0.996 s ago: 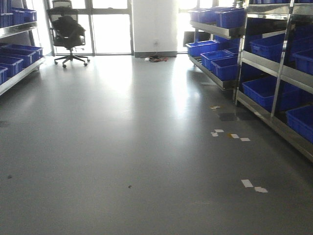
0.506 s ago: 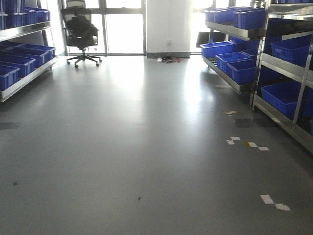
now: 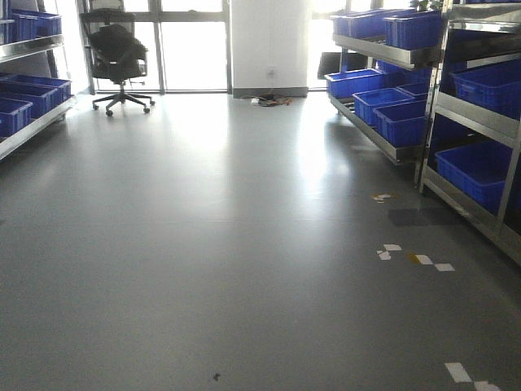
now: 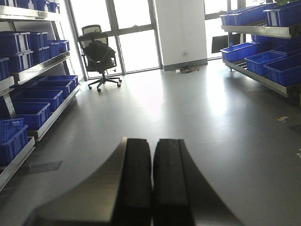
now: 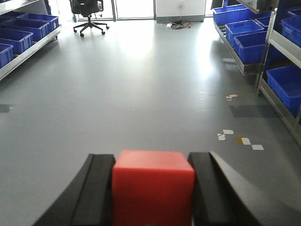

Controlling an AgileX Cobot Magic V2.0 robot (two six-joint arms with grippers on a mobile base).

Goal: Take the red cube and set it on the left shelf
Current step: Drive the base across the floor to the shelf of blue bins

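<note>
Red cube, smooth matte faces, clamped between black right jaws, left jaws closed together, empty

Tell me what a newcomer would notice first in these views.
The red cube fills the bottom of the right wrist view, clamped in the right hand. Rows of blue crates line steel racks on both sides of the grey floor, the left shelf among them. A black office chair stands by the far windows, and the left hand is shut on nothing.
</note>
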